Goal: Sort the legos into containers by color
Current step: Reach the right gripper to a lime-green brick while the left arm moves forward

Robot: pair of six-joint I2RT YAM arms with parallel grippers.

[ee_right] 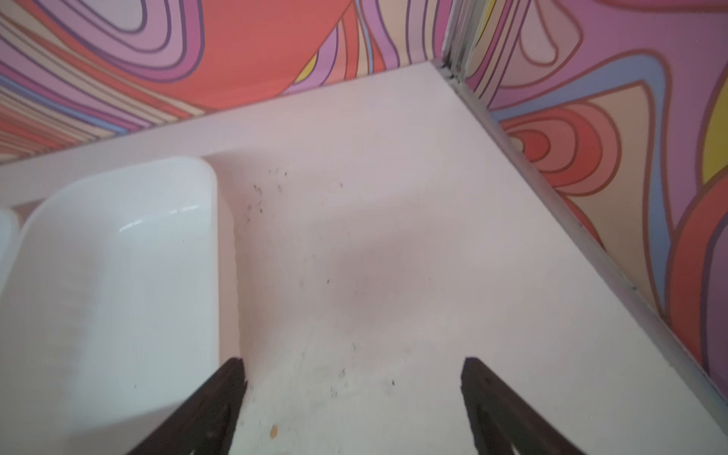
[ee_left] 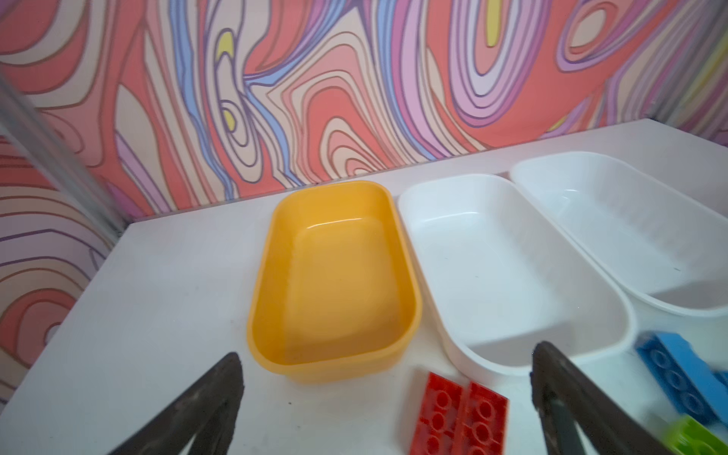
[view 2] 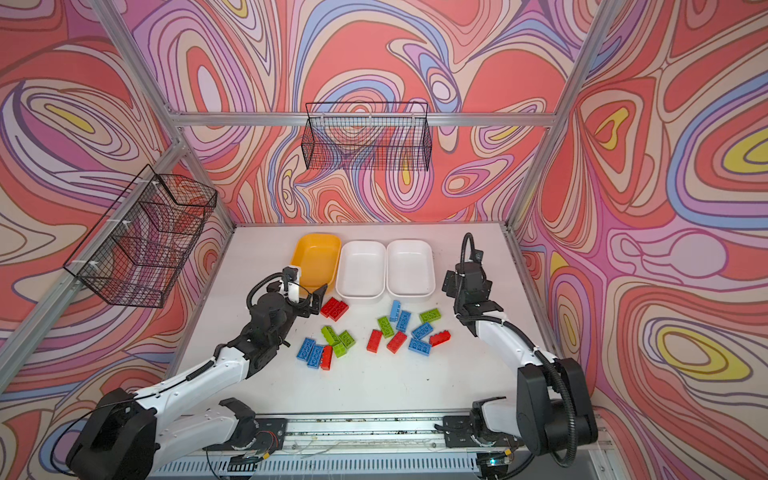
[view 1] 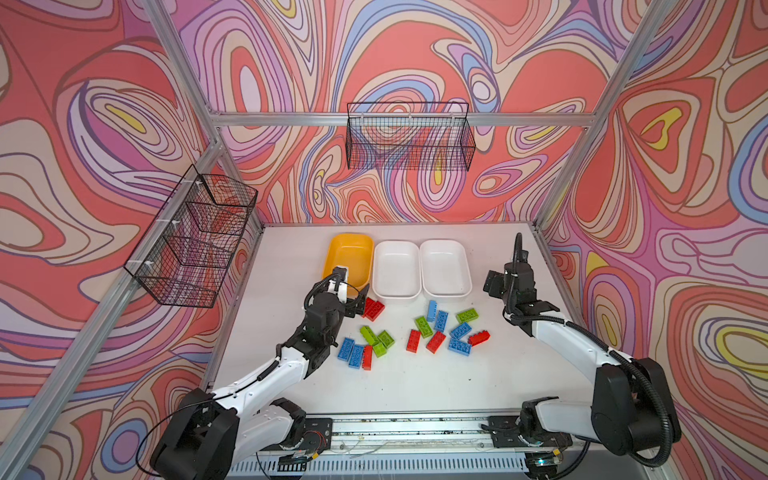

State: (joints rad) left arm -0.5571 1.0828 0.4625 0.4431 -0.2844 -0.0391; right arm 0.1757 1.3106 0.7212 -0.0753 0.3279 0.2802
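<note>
Three empty containers stand in a row at the back: a yellow-orange tub [view 1: 349, 257] [ee_left: 335, 275] and two white tubs [view 1: 396, 268] [view 1: 444, 266]. Red, blue and lime legos lie loose on the table in front of them. Two red legos [view 1: 373, 309] [ee_left: 459, 413] lie side by side just below the yellow tub. My left gripper [view 1: 359, 303] [ee_left: 390, 356] hovers open right beside them, holding nothing. One cluster [view 1: 368, 347] lies near the left arm, another [view 1: 446, 330] at mid-table. My right gripper [view 1: 496, 282] [ee_right: 352, 364] is open and empty over bare table, right of the right-hand white tub [ee_right: 118, 275].
Two black wire baskets hang on the walls, one at the left [view 1: 195, 237] and one at the back [view 1: 409, 137]. Aluminium frame posts [ee_right: 551, 177] edge the table's back right corner. A blue lego [ee_left: 677, 366] and a green one [ee_left: 693, 437] lie beside the left gripper's finger.
</note>
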